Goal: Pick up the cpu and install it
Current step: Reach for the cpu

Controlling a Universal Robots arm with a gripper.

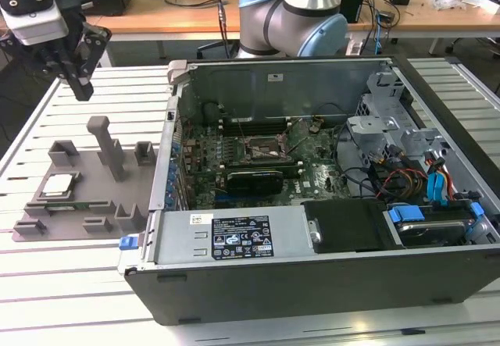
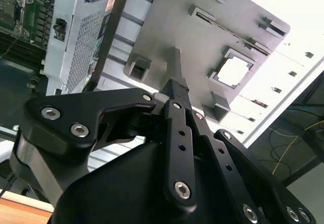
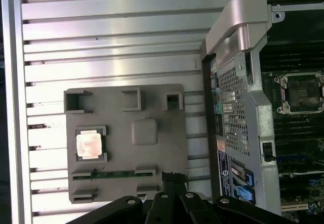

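The cpu (image 1: 58, 184) is a small square chip with a shiny metal top, lying flat in a recess of the grey fixture plate (image 1: 86, 205) on the exterior view's left. Both wrist views also show the cpu (image 3: 91, 144) (image 2: 234, 71) seated in that recess. My gripper (image 1: 80, 90) hangs well above the table behind the fixture, apart from the chip. Its black fingers (image 2: 177, 128) meet at the tips, shut with nothing between them. The square motherboard socket (image 1: 262, 148) lies inside the open computer case (image 1: 312, 283).
A tall grey post (image 1: 105, 144) and several low blocks stand up from the fixture plate. The case's raised side wall (image 1: 168, 158) stands between fixture and motherboard. The arm's base (image 1: 293, 18) sits behind the case. The slatted metal table (image 1: 47, 291) surrounds everything.
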